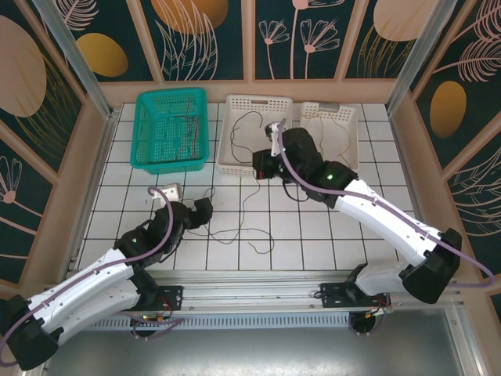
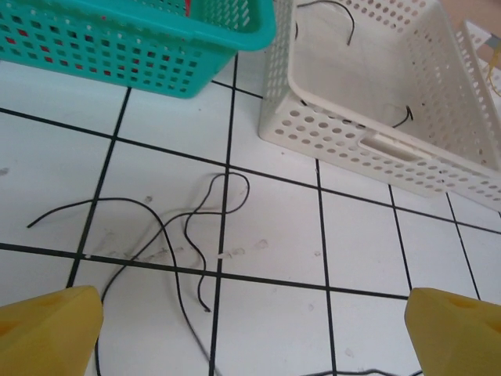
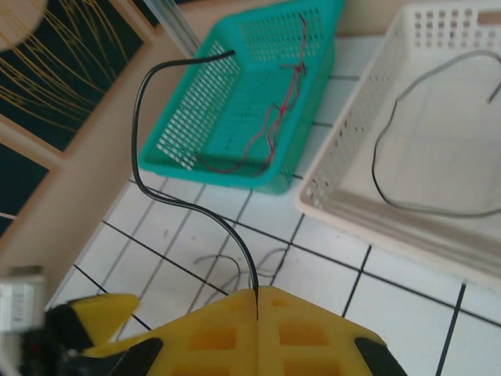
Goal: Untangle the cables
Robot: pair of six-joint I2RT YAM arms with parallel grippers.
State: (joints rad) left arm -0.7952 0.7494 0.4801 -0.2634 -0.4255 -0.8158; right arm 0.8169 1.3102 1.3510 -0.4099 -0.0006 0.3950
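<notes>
My right gripper (image 3: pixel 257 301) is shut on a black cable (image 3: pixel 141 157), which rises from between the yellow fingers (image 3: pixel 211 337) and arcs up to the left. From above, this gripper (image 1: pixel 258 168) hovers by the front of the middle white basket (image 1: pixel 235 164). More black cables (image 2: pixel 196 235) lie loosely crossed on the tiles (image 1: pixel 246 227). My left gripper (image 2: pixel 250 337) is open just short of them, its yellow fingertips (image 2: pixel 47 329) wide apart with nothing between; from above it (image 1: pixel 205 210) sits left of the loose strands. Red cables (image 3: pixel 274 117) lie in the teal basket (image 3: pixel 235 168).
The teal basket (image 1: pixel 149 129) stands at the back left. The middle white basket holds a dark cable (image 3: pixel 391 196), and another white basket (image 1: pixel 354 129) is to its right. Wooden walls enclose the tiled table (image 1: pixel 125 196).
</notes>
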